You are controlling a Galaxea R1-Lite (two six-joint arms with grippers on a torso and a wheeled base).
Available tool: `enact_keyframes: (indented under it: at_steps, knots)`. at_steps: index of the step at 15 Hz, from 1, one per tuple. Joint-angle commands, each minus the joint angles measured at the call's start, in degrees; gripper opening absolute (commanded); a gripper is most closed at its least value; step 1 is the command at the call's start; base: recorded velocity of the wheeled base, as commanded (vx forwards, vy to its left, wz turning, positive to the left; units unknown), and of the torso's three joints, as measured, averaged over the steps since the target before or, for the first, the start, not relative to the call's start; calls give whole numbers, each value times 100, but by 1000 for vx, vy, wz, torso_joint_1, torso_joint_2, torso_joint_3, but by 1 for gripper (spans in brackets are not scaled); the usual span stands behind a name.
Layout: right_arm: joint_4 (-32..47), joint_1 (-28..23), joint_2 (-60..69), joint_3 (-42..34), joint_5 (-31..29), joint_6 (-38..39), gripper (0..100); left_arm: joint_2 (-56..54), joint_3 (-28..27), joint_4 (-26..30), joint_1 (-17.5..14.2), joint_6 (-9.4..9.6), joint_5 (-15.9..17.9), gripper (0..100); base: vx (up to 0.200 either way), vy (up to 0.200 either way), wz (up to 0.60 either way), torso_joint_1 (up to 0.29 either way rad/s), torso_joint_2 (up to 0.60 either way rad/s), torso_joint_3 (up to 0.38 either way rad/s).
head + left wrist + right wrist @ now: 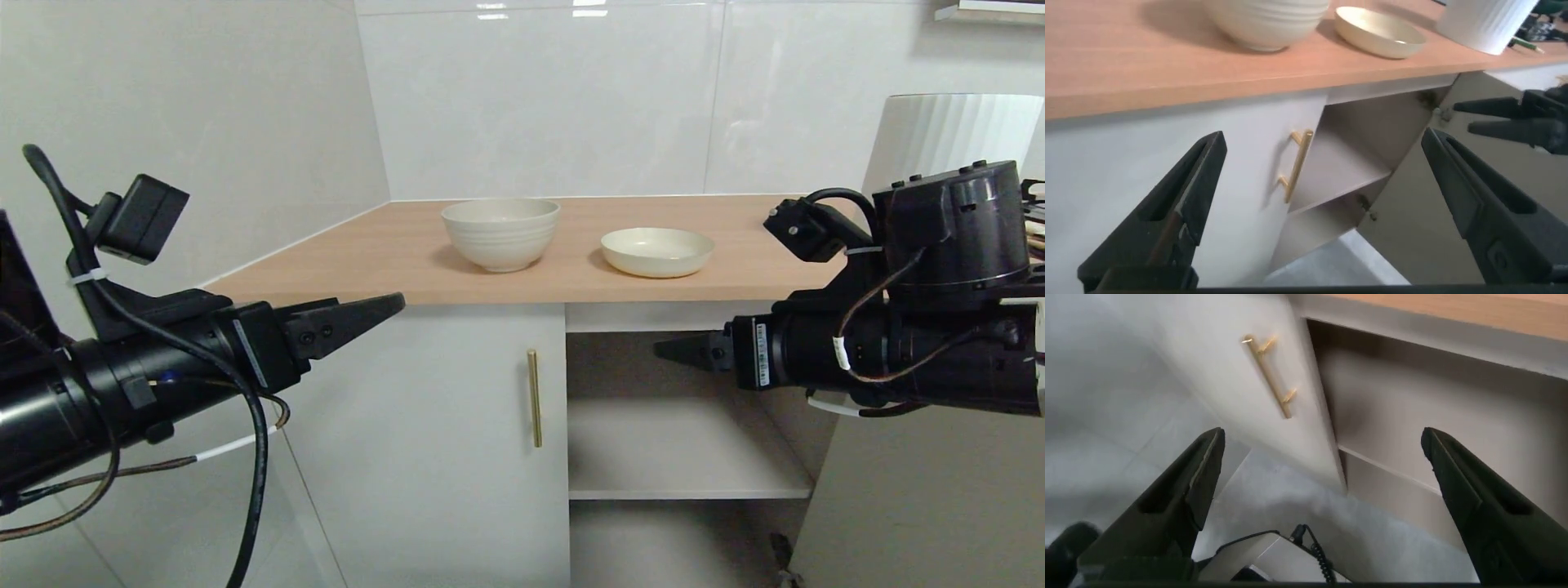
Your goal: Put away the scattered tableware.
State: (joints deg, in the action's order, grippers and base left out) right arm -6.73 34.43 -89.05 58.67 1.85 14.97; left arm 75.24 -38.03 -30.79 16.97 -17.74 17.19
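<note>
1. Sitting side by side on the counter [367, 261], the bowl [500, 233] and dish [657, 251] look stiff, glazed, breakable; each rim seems the best hold.
2. Left end effector [392, 304] and right end effector [665, 349] hang lower, both spread wide, empty.

White tiled walls [539, 98] back a wooden bench [367, 261]. Below it, a brass-handled cabinet door [424, 425] adjoins an open shelf [678, 449].

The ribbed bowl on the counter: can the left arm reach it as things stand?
Probably yes. The left gripper, open, sits before the front edge of the counter, and nothing stands between it and the bowl; it must first rise a little.
</note>
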Motion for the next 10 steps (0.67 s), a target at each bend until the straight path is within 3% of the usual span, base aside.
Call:
enact_keyframes:
  at_steps: [1, 5, 10]
  knots:
    - [-4, 3, 37, -14, -1, -3, 100, 8, -2, -6, -1, -2, 4, 100, 0, 0, 0, 0, 0, 0]
    - [-4, 3, 28, -23, -1, -20, 100, 52, -11, 3, -1, -2, 4, 100, 0, 0, 0, 5, -25, -13]
    - [-162, -120, -42, -31, 8, -20, 100, 307, -55, 3, -1, -2, 4, 100, 0, 0, 0, 92, -332, -259]
